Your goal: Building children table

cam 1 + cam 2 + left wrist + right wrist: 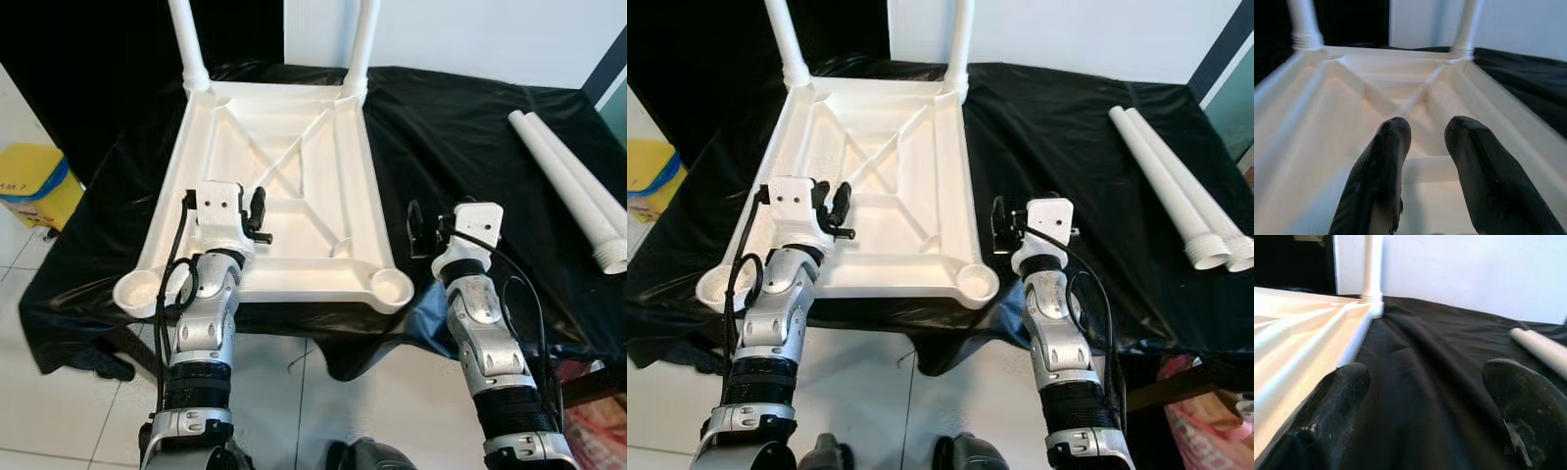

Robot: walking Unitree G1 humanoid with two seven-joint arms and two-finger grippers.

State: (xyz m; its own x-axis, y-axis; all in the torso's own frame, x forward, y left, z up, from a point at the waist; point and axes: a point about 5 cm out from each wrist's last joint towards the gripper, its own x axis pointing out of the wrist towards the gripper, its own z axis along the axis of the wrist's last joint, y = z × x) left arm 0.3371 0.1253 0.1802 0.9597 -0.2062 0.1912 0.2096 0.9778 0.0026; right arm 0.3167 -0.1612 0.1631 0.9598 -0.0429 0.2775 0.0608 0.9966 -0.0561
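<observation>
A white plastic children's tabletop [284,157] lies upside down on a black cloth-covered table [460,137], its ribbed underside facing up like a shallow tray. Two white tubular legs [186,39] are already screwed into the far corner sockets and stand upright, one at the far left, the other [362,44] at the far right. The two near corners each end in a round, open socket [392,286], and the near left one [137,292] looks just as bare; nothing sits in either cup. Inside the tray the only contents are its own moulded ribs crossing in an X.

Two more loose white plastic legs [573,186] lie side by side on the cloth, well apart from the tabletop, over at the robot's right, their threaded ends pointing toward the near edge.

The left gripper [1425,142] hovers above the near part of the tabletop's underside, inside the rim, its two black fingers [1386,161] standing a little apart with nothing between them. In the head view its white wrist block [220,211] sits over the near left rib area.

The right gripper [1425,396] hangs above bare black cloth just beside the tabletop's right rim, between the tabletop and the loose legs. Its fingers [1337,401] are spread wide, gripping nothing.

Off the table's left edge a yellow bin with a blue band [34,186] stands on the pale tiled floor [59,411].
</observation>
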